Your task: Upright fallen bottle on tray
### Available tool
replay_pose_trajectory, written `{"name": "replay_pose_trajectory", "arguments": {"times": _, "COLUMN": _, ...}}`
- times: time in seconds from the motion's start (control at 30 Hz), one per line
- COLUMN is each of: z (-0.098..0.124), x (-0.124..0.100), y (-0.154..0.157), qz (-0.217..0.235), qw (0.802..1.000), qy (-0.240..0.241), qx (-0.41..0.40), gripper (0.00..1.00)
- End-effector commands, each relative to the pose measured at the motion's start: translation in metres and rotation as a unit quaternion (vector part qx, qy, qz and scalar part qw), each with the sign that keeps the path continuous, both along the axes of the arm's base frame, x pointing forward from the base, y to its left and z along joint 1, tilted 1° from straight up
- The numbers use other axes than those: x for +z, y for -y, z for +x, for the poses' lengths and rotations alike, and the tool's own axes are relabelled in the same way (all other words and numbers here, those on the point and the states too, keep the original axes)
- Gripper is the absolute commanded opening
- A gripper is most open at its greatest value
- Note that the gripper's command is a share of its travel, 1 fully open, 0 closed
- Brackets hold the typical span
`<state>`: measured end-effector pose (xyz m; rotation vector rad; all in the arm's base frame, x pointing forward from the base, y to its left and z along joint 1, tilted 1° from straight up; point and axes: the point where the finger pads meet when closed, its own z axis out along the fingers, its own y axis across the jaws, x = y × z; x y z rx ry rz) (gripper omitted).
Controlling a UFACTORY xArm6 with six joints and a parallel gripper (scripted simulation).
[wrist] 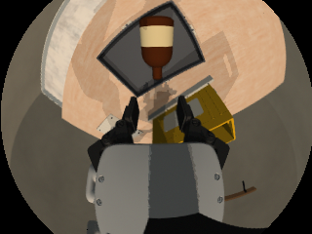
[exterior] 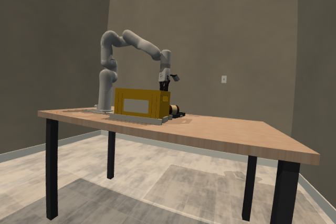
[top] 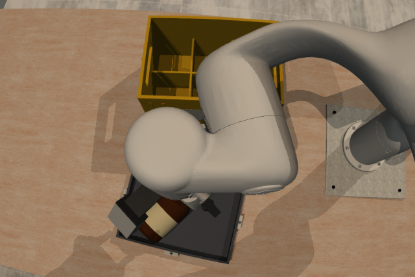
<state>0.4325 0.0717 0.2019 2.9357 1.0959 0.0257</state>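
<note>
The brown bottle with a cream label lies on its side in the dark tray. Its base is towards the lower left in the top view; its neck is hidden there under the arm. In the wrist view the neck points down the picture, towards the gripper. My gripper is open and empty, pointing down, above the bottle and not touching it. The yellow crate stands level beside the tray. The tray lies flat on the table.
The crate has dividers inside and a pale rail along its foot. Small pale blocks sit at the tray's sides. The arm's base plate is at the right in the top view. The wrist camera overhangs the tray's left edge.
</note>
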Motion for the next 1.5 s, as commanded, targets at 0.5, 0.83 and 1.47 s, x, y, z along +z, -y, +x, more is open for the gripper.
{"name": "replay_pose_trajectory", "arguments": {"times": 0.5, "z": 0.002, "x": -0.038, "y": 0.0, "qz": 0.0, "qw": 1.0, "qy": 0.002, "qx": 0.0, "gripper": 0.65}}
{"name": "replay_pose_trajectory", "arguments": {"times": 0.83, "z": 0.003, "x": -0.074, "y": 0.0, "qz": 0.0, "qw": 1.0, "qy": 0.002, "qx": 0.0, "gripper": 0.65}}
{"name": "replay_pose_trajectory", "arguments": {"times": 1.47, "z": 0.003, "x": -0.109, "y": 0.0, "qz": 0.0, "qw": 1.0, "qy": 0.002, "qx": 0.0, "gripper": 0.65}}
